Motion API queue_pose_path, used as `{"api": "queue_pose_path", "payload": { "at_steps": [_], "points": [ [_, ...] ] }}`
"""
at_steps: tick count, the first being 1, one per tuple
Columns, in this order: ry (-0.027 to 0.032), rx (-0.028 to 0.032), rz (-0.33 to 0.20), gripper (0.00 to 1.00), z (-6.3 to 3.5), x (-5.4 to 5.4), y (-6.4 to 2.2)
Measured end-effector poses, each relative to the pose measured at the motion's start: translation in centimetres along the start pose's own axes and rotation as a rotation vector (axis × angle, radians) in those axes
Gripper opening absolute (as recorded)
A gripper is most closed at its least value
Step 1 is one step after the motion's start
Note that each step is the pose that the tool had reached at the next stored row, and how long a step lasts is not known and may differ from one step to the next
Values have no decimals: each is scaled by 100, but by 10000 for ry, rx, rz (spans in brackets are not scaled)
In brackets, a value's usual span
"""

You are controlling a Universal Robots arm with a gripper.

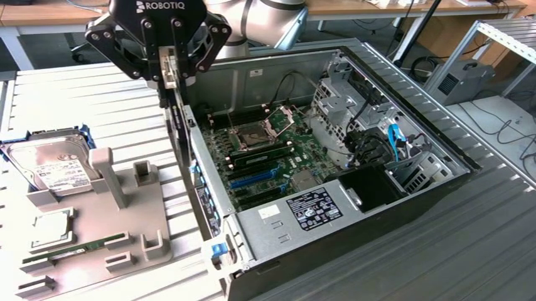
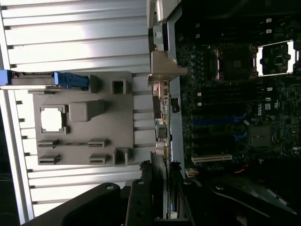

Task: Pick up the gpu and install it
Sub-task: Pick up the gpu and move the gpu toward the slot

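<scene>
The gripper (image 1: 172, 76), fingers partway closed, grips the top edge of the gpu (image 1: 177, 125). The card hangs upright and edge-on over the open computer case's (image 1: 243, 81) wall on the exterior view's left, near the grey parts holder (image 1: 134, 219) and hard drive (image 1: 50, 166).

My claw (image 1: 172, 80) wears ROBOTIQ in white letters on its black body, at the exterior view's top, left of centre. The white label (image 1: 60, 174) on the hard drive (image 1: 37, 150) and the dark sticker (image 1: 312, 210) on the near power supply (image 1: 263, 222) carry print too fine for me to read.
</scene>
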State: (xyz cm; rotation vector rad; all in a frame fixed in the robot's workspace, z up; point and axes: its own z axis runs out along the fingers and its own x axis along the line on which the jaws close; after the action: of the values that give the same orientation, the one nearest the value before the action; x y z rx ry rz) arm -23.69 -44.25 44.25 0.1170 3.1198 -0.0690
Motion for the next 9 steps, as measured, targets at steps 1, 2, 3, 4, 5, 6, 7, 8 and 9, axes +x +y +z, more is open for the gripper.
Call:
{"api": "queue_pose_path", "payload": {
  "at_steps": [1, 2, 3, 4, 5, 6, 7, 8, 9],
  "points": [
    [0, 7, 0, 26, 0, -5, 0],
    [0, 16, 0, 26, 0, -11, 1],
    [-1, 22, 0, 26, 0, -15, 1],
    [-3, 28, 0, 26, 1, -19, 2],
    [-2, 36, 0, 26, 0, -24, 2],
    [-3, 41, 0, 26, 1, -29, 2],
    [-3, 49, -1, 26, 0, -34, 3],
    [-4, 55, 0, 26, 1, -37, 3],
    [-5, 66, 0, 26, 1, -43, 3]
  ]
}}
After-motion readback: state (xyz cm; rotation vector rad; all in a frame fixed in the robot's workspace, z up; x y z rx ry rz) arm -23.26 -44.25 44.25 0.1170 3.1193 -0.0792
